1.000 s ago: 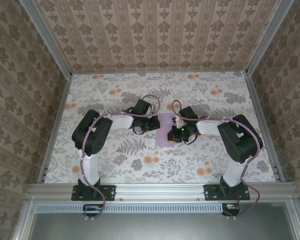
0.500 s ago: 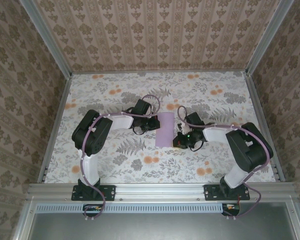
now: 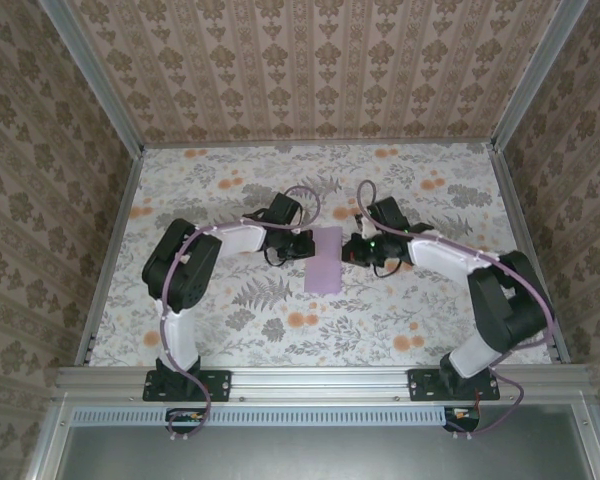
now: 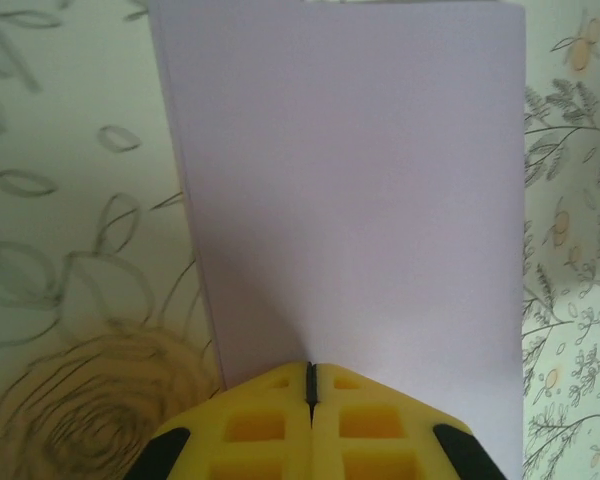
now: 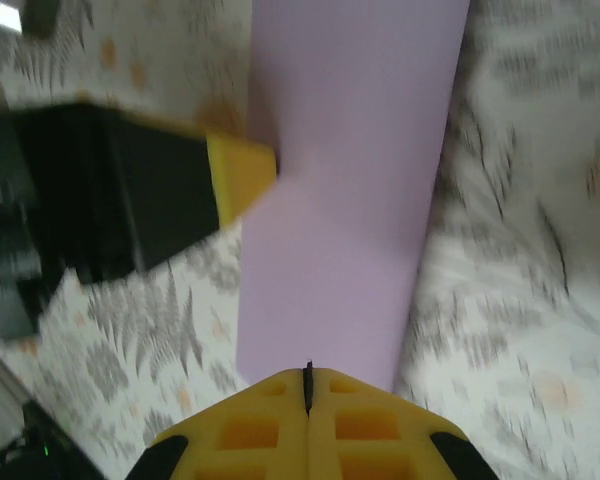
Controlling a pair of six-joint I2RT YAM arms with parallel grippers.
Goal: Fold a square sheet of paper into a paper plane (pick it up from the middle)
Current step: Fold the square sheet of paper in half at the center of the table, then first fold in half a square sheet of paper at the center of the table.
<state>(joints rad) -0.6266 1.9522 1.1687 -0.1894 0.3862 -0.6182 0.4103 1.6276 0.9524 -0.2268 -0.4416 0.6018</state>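
The lilac sheet of paper lay as a narrow rectangle on the flowered table, between my two grippers.
My left gripper had its jaws pressed together at one long edge of the sheet. My right gripper had its jaws together too, at the opposite edge, raised above it, though that wrist view was blurred.

Damask-papered walls (beige) enclose a floral tabletop.

The bench wears a floral cover. A lilac sheet of paper, folded narrow, lies near its middle.
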